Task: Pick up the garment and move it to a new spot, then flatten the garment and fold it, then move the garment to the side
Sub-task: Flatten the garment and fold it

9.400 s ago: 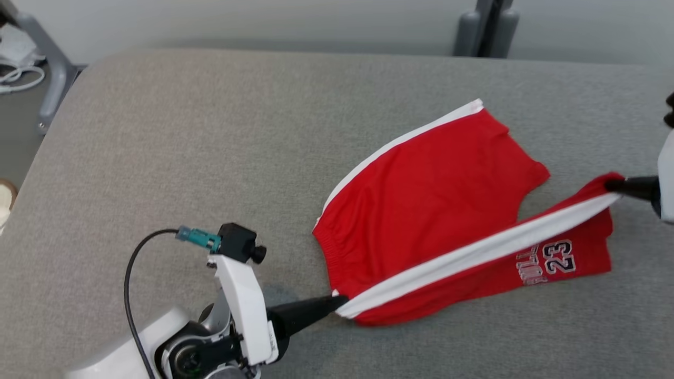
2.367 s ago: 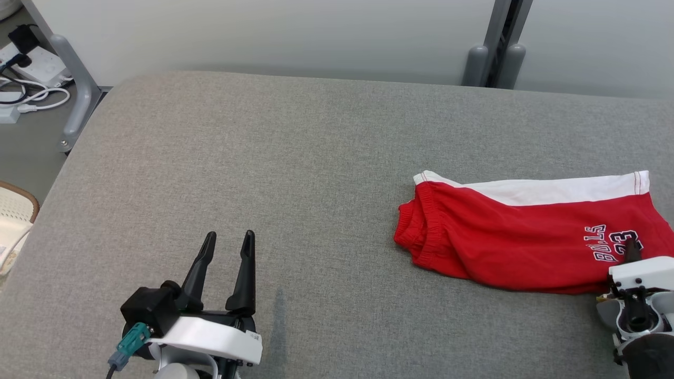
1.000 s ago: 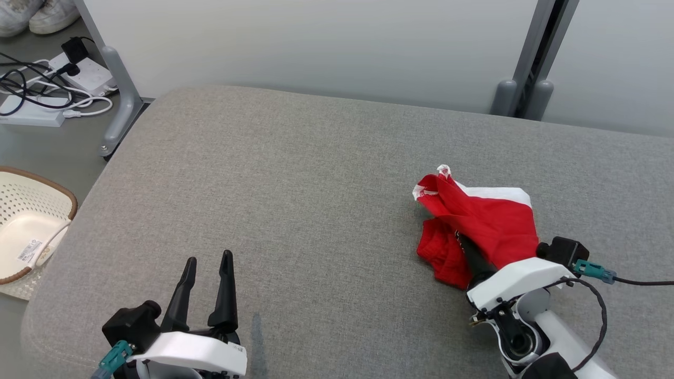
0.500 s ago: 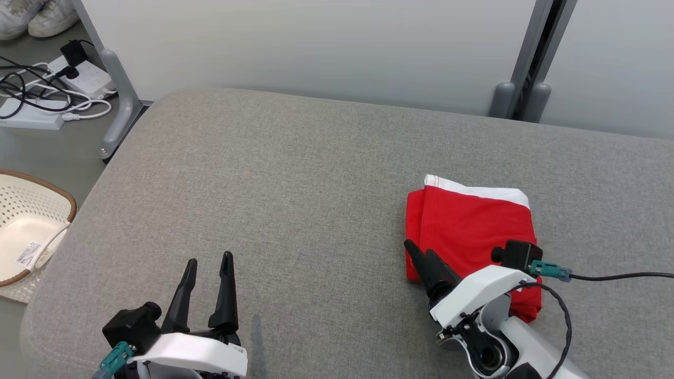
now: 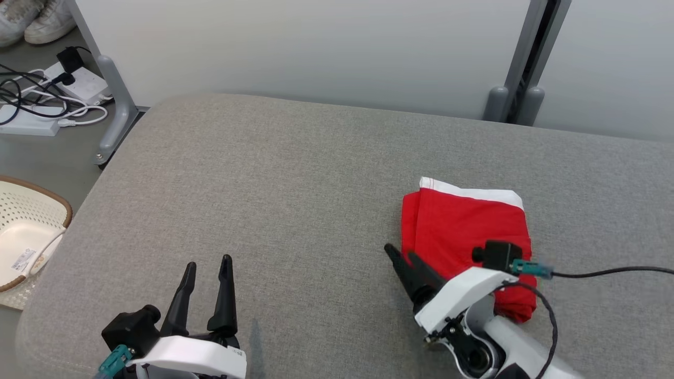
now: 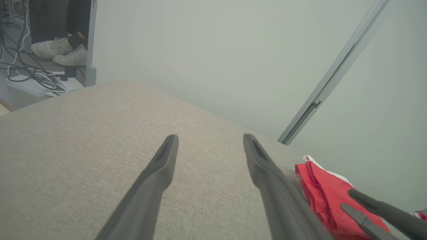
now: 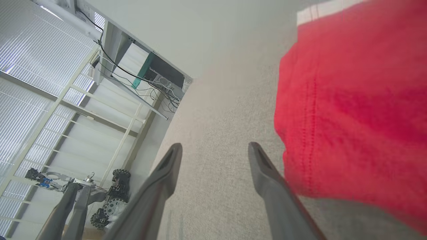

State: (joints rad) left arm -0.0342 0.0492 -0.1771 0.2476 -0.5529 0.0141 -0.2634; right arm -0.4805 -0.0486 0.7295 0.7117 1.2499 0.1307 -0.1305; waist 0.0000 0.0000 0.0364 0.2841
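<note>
Looking at red shorts [image 5: 463,226] folded into a chunky rectangle, lying flat on the right half of the grey cloth-covered desk [image 5: 263,184], white stripe along the far edge. Same shorts [image 6: 320,193] at the lower right of the left wrist view, and a big close-up of the shorts [image 7: 350,100] down the right side of the right wrist view.

Right jaws spread wide with nothing between them, just bare grey cloth in the gap. Fingers [image 5: 421,269] aimed up and left in the head view, right at the near left corner of the shorts, white wrist housing [image 5: 458,295] hanging over the near edge of the fabric. In the right wrist view, one finger [image 7: 267,180] just beside the red hem; can't tell whether touching or not.

Left jaws also wide open and gripping nothing, sitting at the lower left of the head view, fingers [image 5: 224,295] pointing away over bare desk, well apart from the shorts.

Off the desk to the left: white basket [image 5: 26,231] with a brown rim on the floor, power strip [image 5: 79,79] with a tangle of cables [image 5: 21,97], white sneakers [image 5: 31,21] up in the corner. Two grey posts [image 5: 511,102] against the pale wall behind the far edge
</note>
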